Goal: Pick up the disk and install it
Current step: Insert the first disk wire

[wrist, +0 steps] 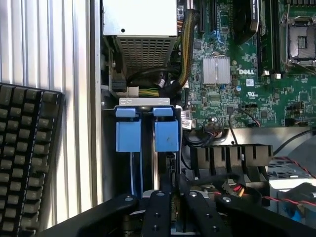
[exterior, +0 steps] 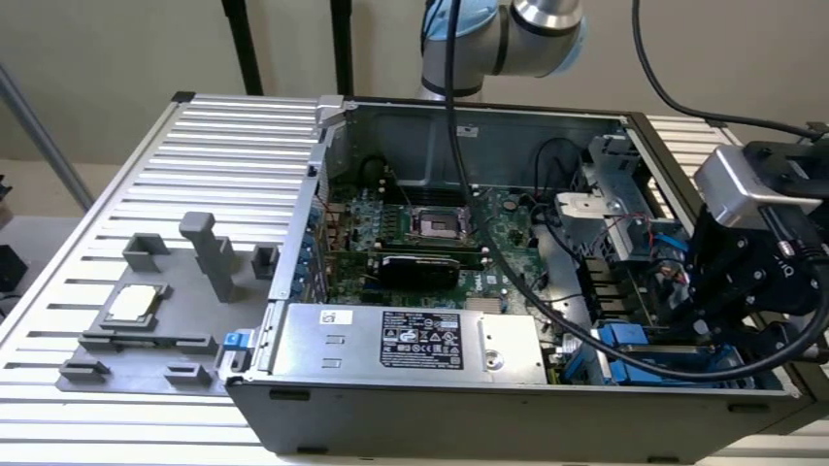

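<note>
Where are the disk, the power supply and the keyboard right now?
disk (wrist: 166,136), wrist view, on its blue rail.
power supply (exterior: 421,342), exterior view, on its black label.
keyboard (wrist: 24,158), wrist view, on the keys.

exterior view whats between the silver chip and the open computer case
In the exterior view, two grey fixture pieces stand on the ribbed table between the silver chip and the computer case: a tall post and a shorter block.
</note>
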Controlling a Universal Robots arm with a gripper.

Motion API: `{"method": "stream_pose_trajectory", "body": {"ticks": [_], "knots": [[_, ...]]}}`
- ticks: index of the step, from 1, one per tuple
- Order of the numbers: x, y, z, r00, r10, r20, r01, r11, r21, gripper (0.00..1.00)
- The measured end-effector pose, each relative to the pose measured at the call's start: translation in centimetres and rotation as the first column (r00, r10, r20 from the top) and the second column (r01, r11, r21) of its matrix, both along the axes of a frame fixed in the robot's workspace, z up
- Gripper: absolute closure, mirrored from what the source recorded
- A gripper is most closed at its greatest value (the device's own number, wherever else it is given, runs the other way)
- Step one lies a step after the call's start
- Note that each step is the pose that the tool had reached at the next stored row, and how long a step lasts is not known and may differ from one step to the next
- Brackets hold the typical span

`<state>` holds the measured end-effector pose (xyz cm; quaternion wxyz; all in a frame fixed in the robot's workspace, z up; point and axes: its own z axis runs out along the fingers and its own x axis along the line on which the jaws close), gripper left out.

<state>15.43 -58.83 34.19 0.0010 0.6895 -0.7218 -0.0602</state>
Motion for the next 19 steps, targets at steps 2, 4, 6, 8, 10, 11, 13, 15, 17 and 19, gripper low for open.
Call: {"method": "stream_pose_trajectory", "body": {"ticks": [2, 4, 6, 8, 10, 11, 13, 15, 17, 19], "knots": [[-0.02, 0.08, 0.01, 1.0000, -0.001, -0.0001, 0.001, 1.0000, -0.0002, 0.84], [-0.02, 0.20, 0.01, 1.0000, -0.002, -0.0001, 0.002, 1.0000, -0.0001, 0.84], [-0.02, 0.28, 0.00, 1.0000, -0.003, -0.0001, 0.003, 1.0000, -0.0001, 0.84], [0.07, 0.32, 0.00, 1.0000, -0.003, 0.0000, 0.003, 1.0000, -0.0002, 0.84], [0.23, 0.33, 0.01, 1.0000, -0.004, -0.0001, 0.004, 1.0000, -0.0003, 0.84], [0.31, 0.33, 0.02, 1.0000, -0.004, -0.0001, 0.004, 1.0000, -0.0004, 0.84], [0.34, 0.34, 0.01, 1.0000, -0.005, 0.0000, 0.005, 1.0000, -0.0003, 0.84], [0.34, 0.33, -0.01, 1.0000, -0.006, 0.0000, 0.006, 1.0000, -0.0004, 0.84], [0.35, 0.33, -0.01, 1.0000, -0.008, 0.0000, 0.008, 1.0000, -0.0010, 0.84], [0.35, 0.33, -0.04, 0.9999, -0.010, 0.0000, 0.010, 0.9999, -0.0020, 0.84]]}}
